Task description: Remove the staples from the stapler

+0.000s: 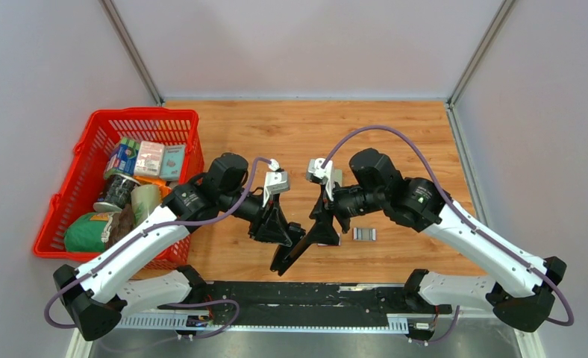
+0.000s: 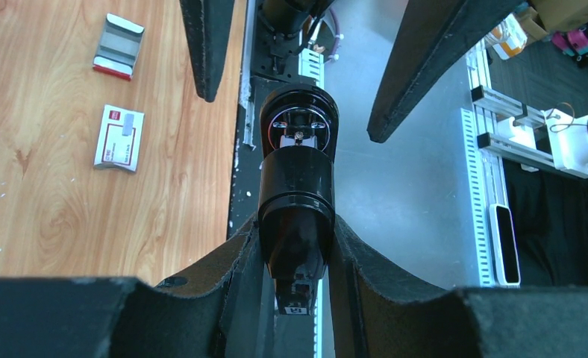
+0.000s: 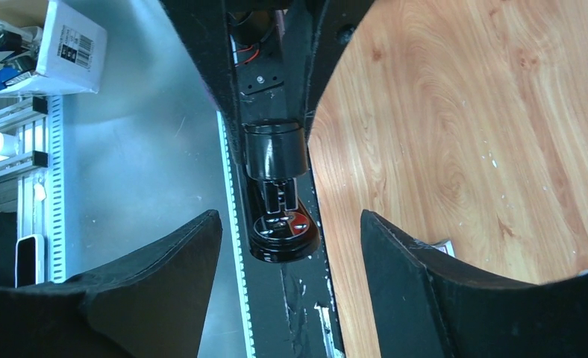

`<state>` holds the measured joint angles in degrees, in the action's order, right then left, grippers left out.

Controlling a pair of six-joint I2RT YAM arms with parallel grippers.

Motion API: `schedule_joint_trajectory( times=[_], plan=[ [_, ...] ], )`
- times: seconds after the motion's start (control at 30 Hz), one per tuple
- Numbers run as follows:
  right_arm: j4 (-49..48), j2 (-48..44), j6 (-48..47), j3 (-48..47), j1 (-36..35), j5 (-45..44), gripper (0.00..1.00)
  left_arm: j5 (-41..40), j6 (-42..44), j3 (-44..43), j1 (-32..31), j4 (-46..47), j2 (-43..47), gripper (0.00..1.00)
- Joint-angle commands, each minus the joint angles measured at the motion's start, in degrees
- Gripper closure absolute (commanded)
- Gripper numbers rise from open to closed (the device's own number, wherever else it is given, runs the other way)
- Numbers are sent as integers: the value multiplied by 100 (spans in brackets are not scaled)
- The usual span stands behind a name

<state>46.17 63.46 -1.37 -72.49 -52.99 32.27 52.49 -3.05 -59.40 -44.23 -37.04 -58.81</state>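
Left claw (image 1: 283, 237) is clamped on the black stapler (image 1: 297, 252), one finger pressed to each flank. That shows plainly in the left wrist view, where the stapler (image 2: 297, 186) runs straight out from between the pads toward 12 o'clock. From above, the stapler hangs at a slant over the near edge of the worktop (image 1: 291, 127), at about 6 o'clock on the wood.

Right claw (image 1: 327, 224) meets it from the other side with fingers spread wide. The stapler's free end (image 3: 277, 224) sits in the gap with daylight on both sides, so nothing is gripped there. Whether a finger brushes it, I can't tell.

The staples (image 1: 363, 234) are down on the wood, a small silver-grey piece at roughly 3 o'clock from the stapler and just beside the right claw. The left wrist camera catches them too (image 2: 119, 41), with a red edge along one end. A small red-and-white box (image 2: 118, 142) lies flat just beside them, apart from them. Whether any are inside the stapler can't be seen.

Over at 9 o'clock, a red basket (image 1: 143, 112) holds packets and tins.
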Motion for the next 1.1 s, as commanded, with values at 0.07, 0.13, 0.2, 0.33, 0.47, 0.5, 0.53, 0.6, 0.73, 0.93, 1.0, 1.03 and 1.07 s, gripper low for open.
schedule_joint_trajectory(
  times=[0.07, 0.13, 0.2, 0.33, 0.47, 0.5, 0.53, 0.6, 0.73, 0.93, 1.0, 1.03, 1.07],
  plan=[
    [-205, 87, -101, -204, -150, 315, 31, 350, 120, -46, -42, 267, 168, 100],
    [-266, 87, -74, -169, -194, 306, 34, 350, 120, -46, -42, 267, 168, 100],
    [-310, 96, -83, -134, -220, 289, 34, 358, 129, -37, -60, 267, 168, 100],
    [-407, 122, -57, -99, -238, 262, 38, 367, 112, -37, -86, 285, 177, 100],
    [-390, 202, -92, -151, -264, 324, 44, 394, 112, -37, -95, 302, 176, 100],
    [-390, 219, -118, -152, -273, 341, 46, 394, 112, -37, -86, 311, 185, 100],
    [-390, 228, -118, -152, -282, 359, 47, 411, 103, -37, -95, 320, 203, 100],
    [-416, 237, -118, -134, -282, 411, 47, 429, 85, -11, -104, 363, 220, 100],
    [-504, 184, -92, -20, -299, 534, 53, 499, -3, 24, -104, 522, 308, 100],
    [-609, 35, -48, 199, -326, 631, 60, 517, -231, 130, -104, 899, 405, 100],
    [-636, -9, -39, 252, -334, 649, 60, 552, -328, 156, -104, 1075, 431, 100],
    [-645, -18, -22, 279, -326, 649, 63, 578, -389, 174, -104, 1180, 440, 100],
    [-671, -44, -4, 305, -334, 649, 69, 596, -407, 183, -104, 1233, 449, 100]
  ],
)
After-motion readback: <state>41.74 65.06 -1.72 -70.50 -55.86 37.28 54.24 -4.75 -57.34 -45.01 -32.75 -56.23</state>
